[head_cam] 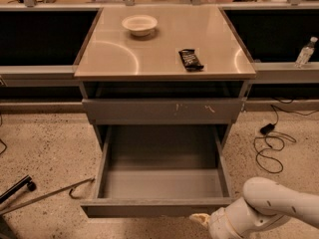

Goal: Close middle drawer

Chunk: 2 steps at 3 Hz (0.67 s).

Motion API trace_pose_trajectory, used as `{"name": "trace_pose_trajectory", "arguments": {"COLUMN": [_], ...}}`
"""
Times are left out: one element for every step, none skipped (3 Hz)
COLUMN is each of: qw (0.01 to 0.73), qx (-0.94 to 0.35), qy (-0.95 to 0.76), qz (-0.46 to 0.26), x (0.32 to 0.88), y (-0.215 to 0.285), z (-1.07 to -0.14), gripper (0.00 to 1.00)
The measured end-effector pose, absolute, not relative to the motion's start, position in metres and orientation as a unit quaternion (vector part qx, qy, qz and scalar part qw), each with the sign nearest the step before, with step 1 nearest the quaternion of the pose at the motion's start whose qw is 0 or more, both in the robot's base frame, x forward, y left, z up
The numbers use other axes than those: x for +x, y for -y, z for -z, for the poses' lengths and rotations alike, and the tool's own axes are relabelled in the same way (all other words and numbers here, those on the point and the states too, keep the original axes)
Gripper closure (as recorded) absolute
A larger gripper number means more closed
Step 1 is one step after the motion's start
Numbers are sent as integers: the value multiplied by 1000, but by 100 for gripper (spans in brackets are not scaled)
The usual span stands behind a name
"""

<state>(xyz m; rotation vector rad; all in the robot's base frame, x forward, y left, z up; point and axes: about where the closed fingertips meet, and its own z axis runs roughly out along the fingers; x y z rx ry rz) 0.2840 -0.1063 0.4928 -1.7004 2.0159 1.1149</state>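
The middle drawer (159, 207) of the grey cabinet is pulled far out toward me, its bare grey interior open to view and its plain front panel at the bottom of the camera view. Above it is the shut drawer front with small white scratch marks (162, 111). My white arm comes in from the lower right. The gripper (200, 219) is just below and in front of the right part of the open drawer's front panel, mostly hidden by the wrist and the frame edge.
On the cabinet top are a white bowl (139, 24) and a dark snack bar (191, 59). A water bottle (305, 52) stands on the right shelf. Black cables (271, 143) lie on the floor at right, a metal rod (45, 195) at left.
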Motion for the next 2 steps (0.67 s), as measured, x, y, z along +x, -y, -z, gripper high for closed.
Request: {"name": "trace_pose_trajectory", "arguments": {"qw": [140,145], "qx": [-587,-581], "qy": [-700,-705], "qz": [-382,-381], "x": [290,313], "y": [104,102], "z": [-483,-460], "gripper": [0,0]}}
